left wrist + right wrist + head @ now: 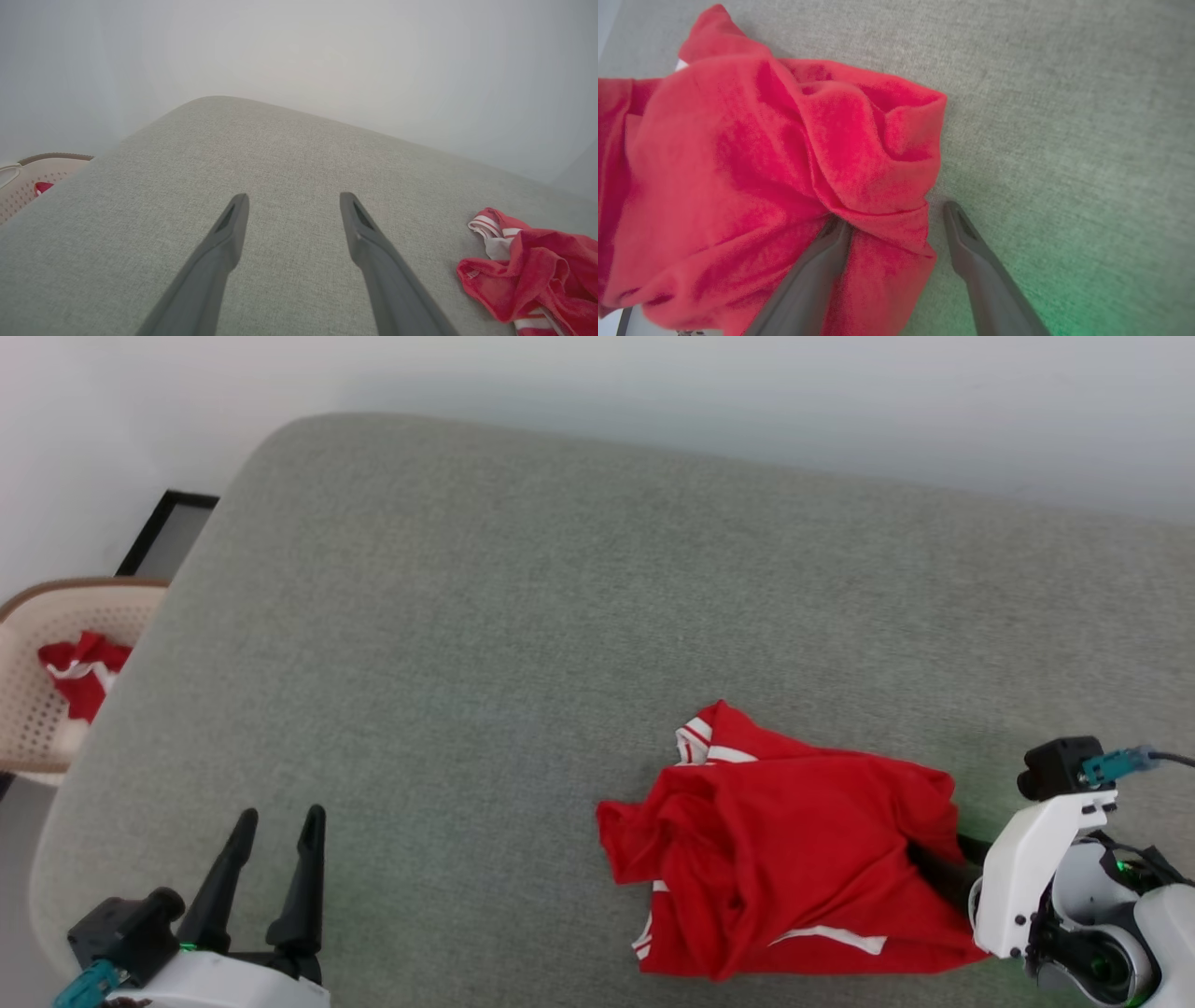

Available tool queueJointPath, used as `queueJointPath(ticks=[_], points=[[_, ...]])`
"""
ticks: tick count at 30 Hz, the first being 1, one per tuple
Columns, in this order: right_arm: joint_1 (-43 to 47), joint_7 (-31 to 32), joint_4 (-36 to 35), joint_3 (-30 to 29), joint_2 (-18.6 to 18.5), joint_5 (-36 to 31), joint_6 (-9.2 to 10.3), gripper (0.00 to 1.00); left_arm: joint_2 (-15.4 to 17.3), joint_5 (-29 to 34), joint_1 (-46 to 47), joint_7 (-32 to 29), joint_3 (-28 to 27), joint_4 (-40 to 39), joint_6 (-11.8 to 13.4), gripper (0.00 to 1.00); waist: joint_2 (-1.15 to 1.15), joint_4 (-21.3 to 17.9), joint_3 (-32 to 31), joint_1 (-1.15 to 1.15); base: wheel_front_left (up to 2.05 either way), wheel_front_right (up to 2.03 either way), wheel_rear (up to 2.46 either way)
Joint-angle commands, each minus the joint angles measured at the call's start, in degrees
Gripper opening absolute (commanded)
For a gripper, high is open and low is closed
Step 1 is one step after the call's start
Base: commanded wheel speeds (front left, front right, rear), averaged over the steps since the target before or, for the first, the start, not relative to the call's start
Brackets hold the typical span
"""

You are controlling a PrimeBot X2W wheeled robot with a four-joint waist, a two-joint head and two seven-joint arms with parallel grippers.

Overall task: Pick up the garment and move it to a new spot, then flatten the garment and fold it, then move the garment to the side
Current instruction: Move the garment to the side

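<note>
We count one red garment (794, 859) and one grey padded surface (467, 616). There is one pale basket (28, 709), and in it one smaller red cloth (82, 672). We count two grippers, the left gripper (282, 814) and the right gripper (894, 214). Each has two dark fingers (219, 252), so four fingers together. We see also one black frame (163, 537).

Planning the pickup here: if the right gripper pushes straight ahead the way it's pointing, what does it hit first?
Likely the crumpled red jersey T-shirt: the open right gripper has one finger at a fold, the other over bare grey fabric cushion.
</note>
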State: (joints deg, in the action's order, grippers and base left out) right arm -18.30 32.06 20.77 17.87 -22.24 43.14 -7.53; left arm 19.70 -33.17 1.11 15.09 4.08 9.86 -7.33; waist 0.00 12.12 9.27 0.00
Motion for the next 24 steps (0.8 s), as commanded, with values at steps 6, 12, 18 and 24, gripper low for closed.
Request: queueJointPath(ticks=[6,12,18,24], points=[[-0.36,1.76,2.37,1.77,1.57,0.40,0.10,0.00,-0.44,-0.47,1.14,0.05,0.01,0.51,-0.24,1.00,0.00,1.13,1.23,0.00,0.00,0.00,0.00],[-2.55,1.74,-0.49,1.19,0.11,-0.61,0.10,0.00,-0.27,-0.04,1.60,0.05,-0.28,0.10,-0.24,1.00,0.00,-0.47,1.45,0.00,0.00,0.00,0.00],[-4.13,2.28,-3.26,-2.17,-2.46,-2.23,0.11,0.00,0.64,0.29,3.17,0.05,0.95,-0.30,-0.24,1.00,0.00,-3.18,1.83,0.00,0.00,0.00,0.00],[-5.70,3.26,-5.35,-5.73,-6.63,-4.73,0.11,0.00,1.58,0.44,5.94,0.05,2.93,-0.55,-0.24,1.00,0.00,-6.56,2.87,0.00,0.00,0.00,0.00]])
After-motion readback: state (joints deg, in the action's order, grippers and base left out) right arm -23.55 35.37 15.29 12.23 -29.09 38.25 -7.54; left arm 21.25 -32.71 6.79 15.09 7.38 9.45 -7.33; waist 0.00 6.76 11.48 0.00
